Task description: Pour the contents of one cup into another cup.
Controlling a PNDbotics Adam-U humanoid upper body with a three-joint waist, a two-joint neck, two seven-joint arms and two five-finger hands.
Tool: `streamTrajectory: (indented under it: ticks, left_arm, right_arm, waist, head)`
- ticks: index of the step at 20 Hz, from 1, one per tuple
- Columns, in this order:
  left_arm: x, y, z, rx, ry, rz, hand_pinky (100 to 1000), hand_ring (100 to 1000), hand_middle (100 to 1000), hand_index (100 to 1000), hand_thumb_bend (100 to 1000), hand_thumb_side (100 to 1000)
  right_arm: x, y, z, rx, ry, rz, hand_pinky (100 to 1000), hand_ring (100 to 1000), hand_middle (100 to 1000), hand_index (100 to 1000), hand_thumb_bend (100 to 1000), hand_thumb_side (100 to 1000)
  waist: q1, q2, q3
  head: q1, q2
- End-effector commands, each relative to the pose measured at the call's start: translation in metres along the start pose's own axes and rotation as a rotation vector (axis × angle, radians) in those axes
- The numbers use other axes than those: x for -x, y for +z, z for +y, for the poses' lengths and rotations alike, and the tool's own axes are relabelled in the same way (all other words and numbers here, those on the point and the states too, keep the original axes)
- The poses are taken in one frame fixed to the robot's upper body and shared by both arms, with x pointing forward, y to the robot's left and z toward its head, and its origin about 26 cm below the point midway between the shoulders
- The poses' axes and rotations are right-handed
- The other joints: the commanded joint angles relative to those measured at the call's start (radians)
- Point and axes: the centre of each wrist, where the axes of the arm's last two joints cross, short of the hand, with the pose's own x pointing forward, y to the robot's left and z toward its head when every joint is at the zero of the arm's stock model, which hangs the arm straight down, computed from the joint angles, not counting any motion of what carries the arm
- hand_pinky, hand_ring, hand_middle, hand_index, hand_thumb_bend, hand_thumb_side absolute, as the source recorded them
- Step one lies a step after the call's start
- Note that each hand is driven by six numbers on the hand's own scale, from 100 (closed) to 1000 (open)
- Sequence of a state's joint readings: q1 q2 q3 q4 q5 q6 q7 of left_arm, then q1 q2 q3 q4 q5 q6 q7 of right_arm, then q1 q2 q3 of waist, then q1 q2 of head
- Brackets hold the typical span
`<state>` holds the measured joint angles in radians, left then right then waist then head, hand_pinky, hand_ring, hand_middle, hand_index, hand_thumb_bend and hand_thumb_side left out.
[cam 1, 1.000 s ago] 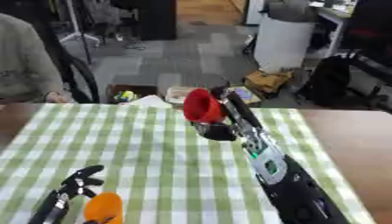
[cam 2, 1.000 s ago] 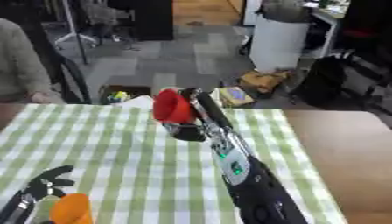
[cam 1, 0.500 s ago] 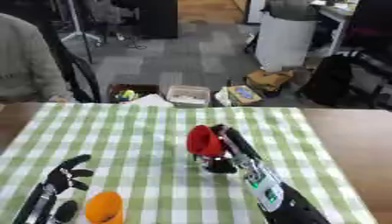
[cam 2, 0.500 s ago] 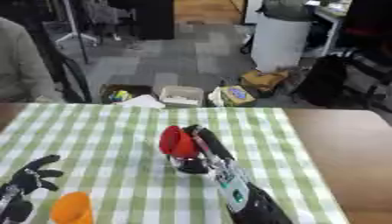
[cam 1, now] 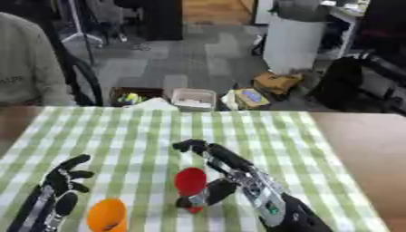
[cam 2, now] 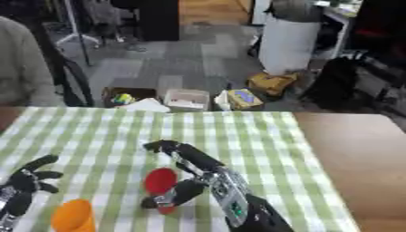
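Even, soft indoor light falls from above, moderately bright, with no glare. Both views are soft and smeared throughout; the checked cloth (cam 1: 262, 136) on the counter blurs. Only a faint shadow lies under the right hand (cam 1: 226, 170), whose fingers (cam 1: 194, 146) show indistinct edges.

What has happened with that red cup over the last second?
The right hand has brought the red cup from the far side of the checked cloth back toward the robot, nearer the orange cup. It has let go of it. The left hand stays open at lower left.
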<state>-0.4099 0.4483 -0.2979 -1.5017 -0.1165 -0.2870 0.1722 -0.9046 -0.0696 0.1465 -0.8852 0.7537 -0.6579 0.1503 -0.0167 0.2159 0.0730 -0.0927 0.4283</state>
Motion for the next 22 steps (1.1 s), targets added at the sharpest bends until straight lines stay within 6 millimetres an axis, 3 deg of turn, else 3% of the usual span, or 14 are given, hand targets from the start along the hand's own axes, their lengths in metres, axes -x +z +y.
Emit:
streamTrajectory:
  ticks: [1,10,11,12,15,20,22]
  left_arm:
    - [-0.005,-0.006,0.013,-0.009,-0.031,-0.025,610,753,864,938,723,1000]
    - [-0.008,-0.005,0.015,-0.009,-0.022,-0.028,610,754,865,940,717,1000]
    - [-0.008,-0.004,0.015,-0.009,-0.020,-0.028,610,754,865,940,716,1000]
    - [-0.008,-0.004,0.015,-0.008,-0.018,-0.029,610,754,865,940,716,1000]
    - [-0.010,-0.002,0.014,0.004,-0.015,-0.030,610,754,864,940,702,1000]
    - [-0.015,0.003,0.012,0.058,0.001,-0.049,611,760,869,936,669,1000]
    - [-0.021,0.004,0.012,0.078,0.014,-0.065,611,761,870,935,682,1000]
  right_arm:
    - [0.004,0.003,-0.018,0.030,0.049,0.008,959,842,841,971,737,684]
    - [0.008,0.017,-0.051,0.223,-0.003,0.071,919,764,721,923,702,671]
    - [0.009,0.019,-0.055,0.257,-0.026,0.081,910,750,705,918,624,725]
    - [0.009,0.021,-0.058,0.287,-0.052,0.089,910,750,703,918,683,660]
    - [0.008,0.028,-0.070,0.371,-0.117,0.102,881,719,668,904,594,619]
    - [-0.001,0.032,-0.084,0.434,-0.179,0.082,832,678,642,896,537,599]
    - [-0.004,0.034,-0.087,0.455,-0.200,0.075,817,661,616,891,511,602]
  waist:
    - [0.005,-0.018,-0.002]
    - [0.006,-0.019,-0.007]
    - [0.006,-0.019,-0.008]
    - [0.006,-0.019,-0.008]
    - [0.005,-0.019,-0.010]
    - [0.005,-0.018,-0.013]
    - [0.005,-0.016,-0.015]
  head:
    - [0.004,-0.012]
    - [0.010,-0.014]
    - [0.012,-0.014]
    - [0.014,-0.015]
    - [0.016,-0.014]
    - [0.021,-0.011]
    - [0.023,0.005]
